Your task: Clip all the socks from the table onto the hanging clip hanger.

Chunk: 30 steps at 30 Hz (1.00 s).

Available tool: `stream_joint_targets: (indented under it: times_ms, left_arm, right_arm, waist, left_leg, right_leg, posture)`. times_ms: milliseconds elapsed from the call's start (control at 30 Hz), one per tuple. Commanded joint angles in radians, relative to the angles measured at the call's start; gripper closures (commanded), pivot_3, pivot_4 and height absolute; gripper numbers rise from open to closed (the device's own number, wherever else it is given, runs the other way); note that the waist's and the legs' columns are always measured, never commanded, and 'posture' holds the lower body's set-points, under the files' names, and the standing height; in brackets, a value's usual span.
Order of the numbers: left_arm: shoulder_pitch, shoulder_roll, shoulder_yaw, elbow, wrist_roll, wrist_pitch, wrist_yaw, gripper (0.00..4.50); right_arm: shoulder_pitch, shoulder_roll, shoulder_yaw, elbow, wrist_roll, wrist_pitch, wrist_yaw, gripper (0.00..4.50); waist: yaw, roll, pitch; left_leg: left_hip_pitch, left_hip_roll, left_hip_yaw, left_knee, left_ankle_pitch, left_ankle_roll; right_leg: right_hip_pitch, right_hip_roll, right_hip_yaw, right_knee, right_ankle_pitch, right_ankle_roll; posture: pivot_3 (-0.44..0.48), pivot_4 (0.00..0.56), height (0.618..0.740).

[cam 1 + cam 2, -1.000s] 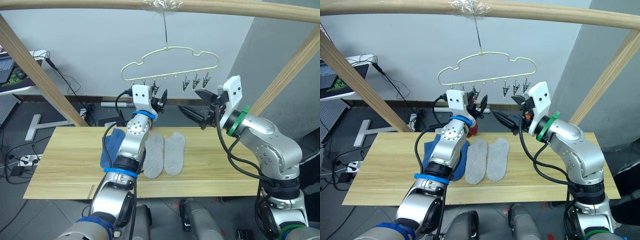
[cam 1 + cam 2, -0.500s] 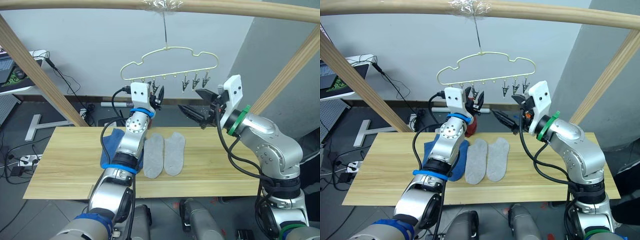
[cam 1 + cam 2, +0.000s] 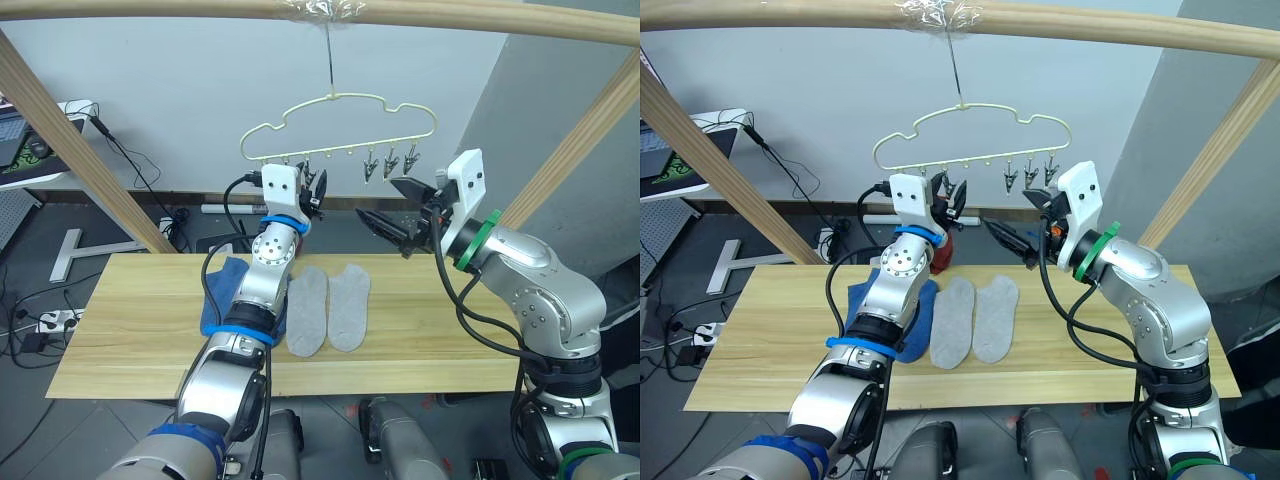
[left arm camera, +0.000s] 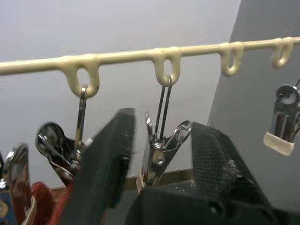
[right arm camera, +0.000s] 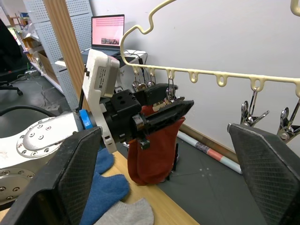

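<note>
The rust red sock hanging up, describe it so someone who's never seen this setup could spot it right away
Find the pale-yellow clip hanger hanging from the wooden pole above the table. The rust red sock dangles from clips near its left end, beside the left gripper. It alone hangs; the grey socks and blue socks lie flat.

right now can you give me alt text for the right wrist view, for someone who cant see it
The left gripper reaches up at a clip on the pale-yellow clip hanger, with a rust red sock hanging beside it. Below lie a blue sock and a grey sock; the right gripper's open fingers frame the view.
</note>
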Motion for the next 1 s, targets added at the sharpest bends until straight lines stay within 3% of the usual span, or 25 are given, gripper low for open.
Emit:
stream_joint_targets:
  times_ms: [33,167,333,467,567,700,1000]
  left_arm:
    - [-0.026,-0.001,0.005,-0.017,0.007,-0.034,0.000,3.43]
    - [-0.023,0.001,0.009,-0.026,0.006,-0.030,-0.001,4.32]
    - [-0.016,0.003,0.019,-0.049,-0.017,0.004,-0.020,4.38]
    - [0.023,-0.009,0.039,-0.143,-0.106,0.117,-0.114,4.38]
    - [0.045,-0.006,0.041,-0.201,-0.123,0.167,-0.140,4.38]
    - [0.109,0.005,0.033,-0.321,-0.157,0.270,-0.191,4.38]
    - [0.183,0.016,0.036,-0.421,-0.137,0.331,-0.164,4.38]
  right_arm:
    - [-0.017,-0.005,-0.026,-0.022,0.018,-0.010,-0.007,0.00]
    - [-0.014,0.001,-0.014,-0.022,0.020,-0.013,-0.011,0.00]
    - [-0.003,0.015,0.023,-0.003,0.002,-0.032,-0.012,0.00]
    - [0.088,-0.012,0.269,0.127,-0.195,-0.103,-0.018,0.00]
    - [0.129,0.027,0.303,0.200,-0.238,-0.183,-0.025,0.00]
    - [0.155,0.103,0.371,0.491,-0.386,-0.324,-0.103,0.00]
    - [0.009,0.286,0.367,1.026,-0.514,-0.573,-0.136,0.00]
  waist:
    - [0.000,0.000,0.000]
    - [0.000,0.000,0.000]
    - [0.000,0.000,0.000]
    - [-0.002,0.000,0.000]
    - [-0.001,0.000,0.000]
    - [-0.002,0.000,0.000]
    - [0.003,0.000,0.000]
  left_leg:
    - [0.000,0.000,0.000,0.000,0.000,0.000]
    - [0.000,0.000,0.000,0.000,0.000,0.000]
    - [0.000,0.000,0.000,0.000,0.000,0.000]
    - [0.001,0.000,0.000,0.000,0.000,0.000]
    - [0.000,0.000,0.000,0.000,0.000,0.000]
    - [0.001,0.000,0.002,0.001,0.000,0.000]
    - [0.005,0.001,0.001,0.001,0.000,0.000]
  right_leg:
    - [0.000,0.000,0.000,0.000,0.000,0.000]
    - [0.000,0.000,0.000,0.000,0.000,0.000]
    - [0.000,0.000,0.000,0.000,0.000,0.000]
    - [0.000,0.000,0.000,0.000,0.000,0.000]
    - [-0.001,0.000,0.000,0.000,0.000,0.000]
    - [0.000,0.000,0.001,0.001,0.000,0.000]
    - [0.002,0.001,0.001,0.004,0.000,0.000]
  posture:
    - [-0.125,0.221,0.740]
    - [-0.117,0.222,0.740]
    - [-0.113,0.223,0.740]
    - [-0.101,0.226,0.740]
    - [-0.095,0.228,0.740]
    - [-0.051,0.237,0.740]
    - [-0.019,0.236,0.740]
